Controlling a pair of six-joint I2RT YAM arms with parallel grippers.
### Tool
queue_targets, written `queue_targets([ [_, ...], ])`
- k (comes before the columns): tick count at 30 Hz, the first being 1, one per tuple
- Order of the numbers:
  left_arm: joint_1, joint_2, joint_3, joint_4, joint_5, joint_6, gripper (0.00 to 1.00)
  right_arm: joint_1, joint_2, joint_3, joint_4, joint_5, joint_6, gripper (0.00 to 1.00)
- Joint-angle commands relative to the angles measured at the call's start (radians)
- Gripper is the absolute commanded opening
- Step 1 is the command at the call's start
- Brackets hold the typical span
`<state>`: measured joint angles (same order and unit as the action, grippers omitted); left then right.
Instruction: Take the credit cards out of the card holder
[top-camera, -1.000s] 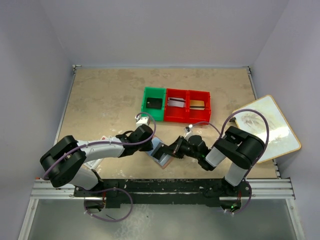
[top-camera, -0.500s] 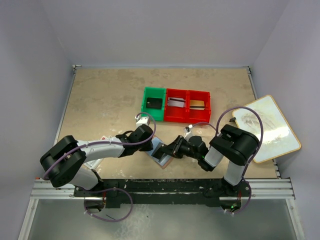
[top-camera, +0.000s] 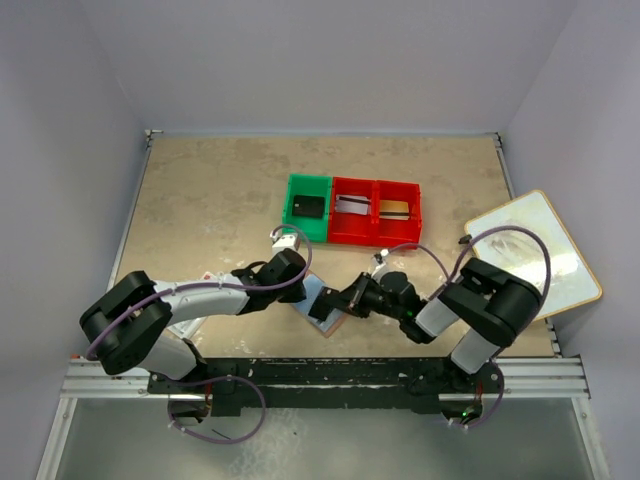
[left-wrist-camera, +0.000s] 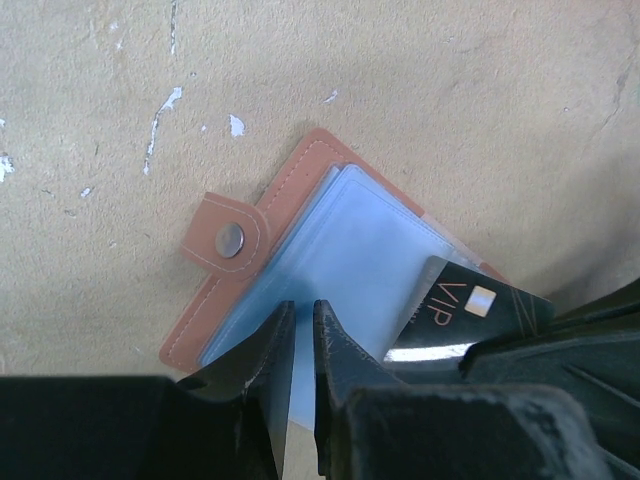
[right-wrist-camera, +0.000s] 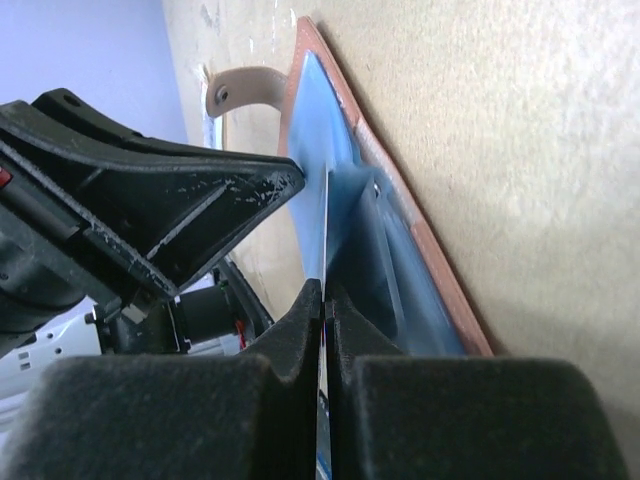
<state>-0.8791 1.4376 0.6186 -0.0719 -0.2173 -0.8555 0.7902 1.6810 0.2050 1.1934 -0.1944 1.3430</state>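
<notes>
Holder (top-camera: 320, 298) is lying open on the table (top-camera: 220, 200), near edge, roughly the middle, squeezed in between the two grippers. Pale blue sleeves face up, with the brown rim and snap tab around them.

Right gripper (right-wrist-camera: 325, 300) is clamped tight on a black card (left-wrist-camera: 470, 310) (says VIP on it). The card sits partly out of its sleeve, edge-on between the fingers. Left gripper (left-wrist-camera: 300, 340) is nearly closed, just a slit with blue lining showing in it. Looks to me like it's pressing on the holder's blue sleeve to pin it, a press rather than a real grip.

Handling-wise, my guess: the card is stiff, thin, light and slick. So pinch it flat across the faces near the exposed end and pull straight along the sleeve.

The holder is the floppy one, with a soft leathery cover and thin plastic sleeves, and it weighs next to nothing. It'll likely drag along with the card unless it's held at the rim or sleeve edge, clear of the card's path. Twisting would probably buckle the sleeve and jam the card.
</notes>
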Motion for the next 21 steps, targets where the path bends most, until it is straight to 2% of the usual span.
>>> queue_targets([
  [1, -0.004, -0.025, -0.016, -0.054, -0.035, -0.013, 0.1, 0.0, -0.119, -0.024, -0.129, 0.043, -0.061, 0.0],
  [7, -0.004, -0.047, -0.014, -0.055, -0.058, -0.02, 0.1, 0.0, -0.287, -0.04, -0.237, 0.053, -0.116, 0.0],
  [11, -0.004, -0.116, -0.019, -0.039, -0.054, -0.003, 0.12, -0.001, -0.448, -0.067, -0.265, 0.11, -0.228, 0.0],
  [12, -0.004, -0.141, -0.02, -0.035, -0.056, 0.0, 0.15, -0.002, -0.493, -0.059, -0.298, 0.126, -0.267, 0.0],
  [16, -0.004, -0.273, -0.012, -0.07, -0.143, 0.015, 0.43, -0.002, -0.653, 0.019, -0.496, 0.225, -0.435, 0.0],
  [21, 0.023, -0.385, 0.057, -0.272, -0.336, 0.022, 0.74, -0.001, -0.794, 0.056, -0.463, 0.314, -0.825, 0.0],
])
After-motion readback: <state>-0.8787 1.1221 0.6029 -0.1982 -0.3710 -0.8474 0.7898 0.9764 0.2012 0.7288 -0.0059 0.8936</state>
